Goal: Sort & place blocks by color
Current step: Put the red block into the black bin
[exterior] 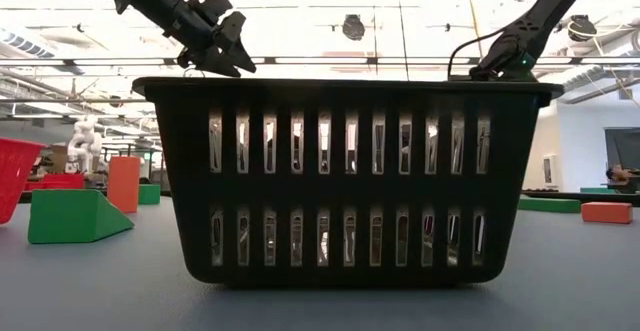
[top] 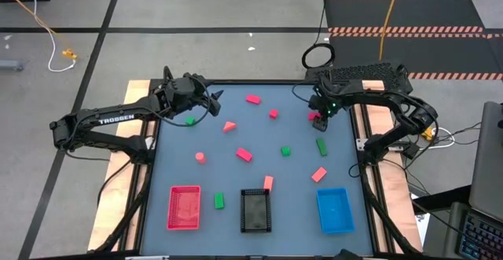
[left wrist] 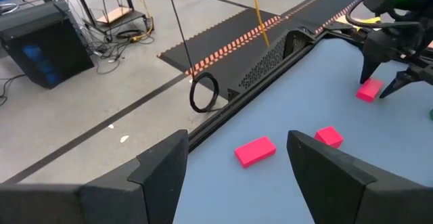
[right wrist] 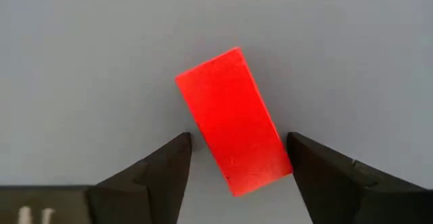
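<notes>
My right gripper [right wrist: 238,158] is open and points down over a bright pink-red cuboid block [right wrist: 233,119] that lies flat on the table near its far right corner [top: 314,118]. One finger stands on each side of the block. My left gripper [left wrist: 233,173] is open and raised above the table's far left part [top: 211,100], holding nothing. Other small blocks lie scattered on the table: pink-red ones [top: 252,99] [top: 244,155], a salmon wedge [top: 229,126], salmon cuboids [top: 318,174] and green ones [top: 321,145] [top: 219,201].
Three trays stand along the near edge: red [top: 184,207], black [top: 255,210] and blue [top: 334,210]. The black tray [exterior: 345,176] fills the low view. A green wedge [exterior: 75,216] shows beside it. A raised frame [top: 153,146] borders the blue-grey table top.
</notes>
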